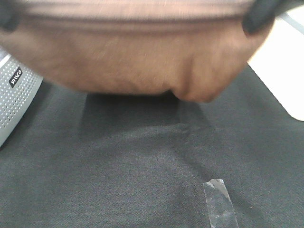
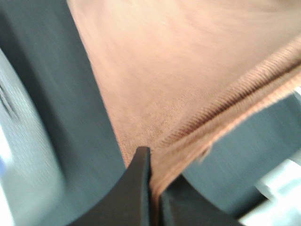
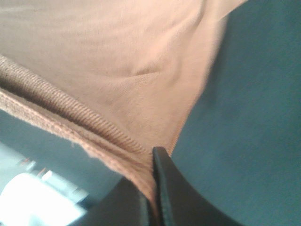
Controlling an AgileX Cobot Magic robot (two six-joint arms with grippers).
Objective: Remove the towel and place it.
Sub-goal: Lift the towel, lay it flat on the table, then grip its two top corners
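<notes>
Left tool (image 1: pixel 7 20) and right tool (image 1: pixel 259 16) are holding the towel (image 1: pixel 142 61) up, hanging over the table (image 1: pixel 142 166) near a basket (image 1: pixel 16 92) | left wrist: left tool is clamping the towel's hem | right wrist: right tool is clamping the hem likewise.

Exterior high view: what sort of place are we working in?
Likely a robot test bench: a dark cloth cover, a clear tape strip stuck on it, and a white perforated basket at its left edge.
</notes>
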